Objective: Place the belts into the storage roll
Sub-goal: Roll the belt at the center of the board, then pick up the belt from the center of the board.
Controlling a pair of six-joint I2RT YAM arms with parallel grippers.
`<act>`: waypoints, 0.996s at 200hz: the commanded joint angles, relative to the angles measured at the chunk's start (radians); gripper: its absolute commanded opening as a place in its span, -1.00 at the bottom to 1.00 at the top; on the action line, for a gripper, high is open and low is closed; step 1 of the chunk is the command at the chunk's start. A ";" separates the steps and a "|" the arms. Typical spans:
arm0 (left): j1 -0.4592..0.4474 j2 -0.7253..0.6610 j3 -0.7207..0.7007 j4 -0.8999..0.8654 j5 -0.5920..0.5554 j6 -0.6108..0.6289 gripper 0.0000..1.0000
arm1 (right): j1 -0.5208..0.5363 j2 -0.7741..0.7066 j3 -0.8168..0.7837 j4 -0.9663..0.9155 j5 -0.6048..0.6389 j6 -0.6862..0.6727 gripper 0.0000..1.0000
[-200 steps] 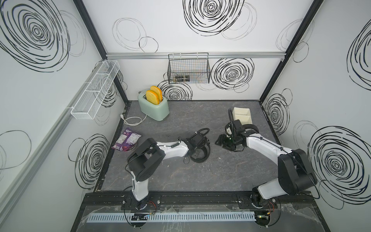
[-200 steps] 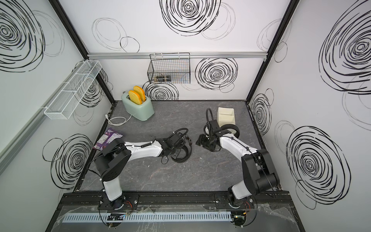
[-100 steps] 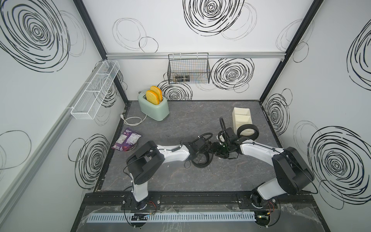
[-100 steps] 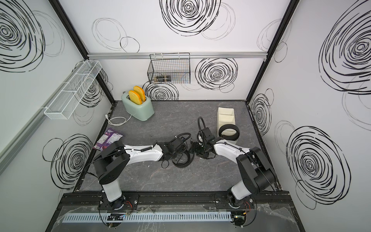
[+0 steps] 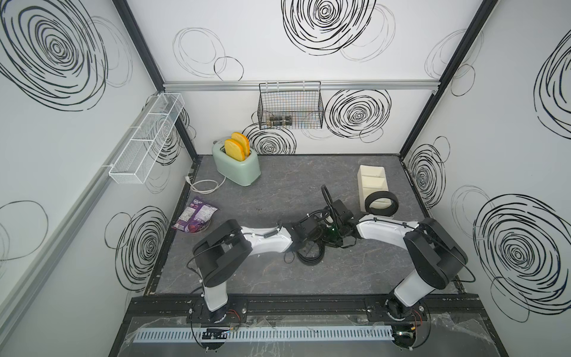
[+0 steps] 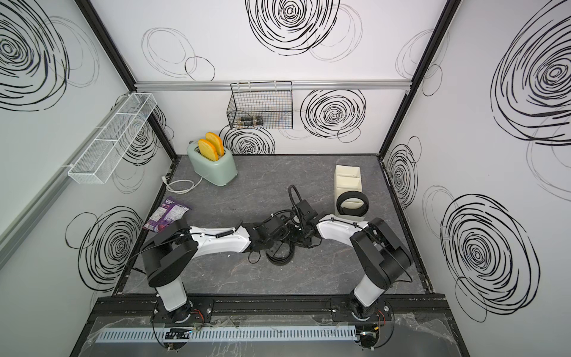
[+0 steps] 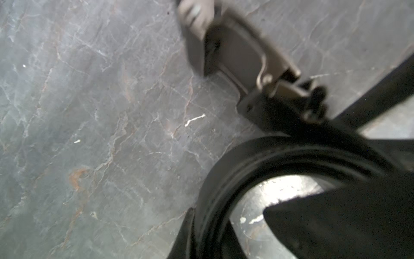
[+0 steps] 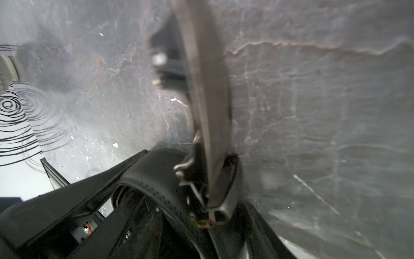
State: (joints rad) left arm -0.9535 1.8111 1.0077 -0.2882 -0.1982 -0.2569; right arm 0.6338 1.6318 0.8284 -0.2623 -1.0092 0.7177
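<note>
Left arm point(image 5: 268, 244) outstretched, seemingly gripping belt point(image 5: 312, 261).

storage roll point(image 5: 362, 174): back right on the worktop point(image 5: 278, 191)
coiled belt point(image 5: 381, 214): right at its near end
loose belt point(image 5: 310, 261): centre, left of and before the roll
toaster point(image 5: 244, 168): back left
snack bag point(image 5: 196, 214): left edge, before the toaster
</note>
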 commanded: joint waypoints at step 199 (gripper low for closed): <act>0.445 -0.480 -0.157 -0.065 0.538 -0.084 -0.01 | 0.094 -0.016 0.384 -0.446 1.081 -0.614 -1.00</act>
State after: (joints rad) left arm -0.6777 1.4425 0.9104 -0.3431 0.1978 -0.2821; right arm 0.7013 1.6669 1.1145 -0.6731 -0.3313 0.3241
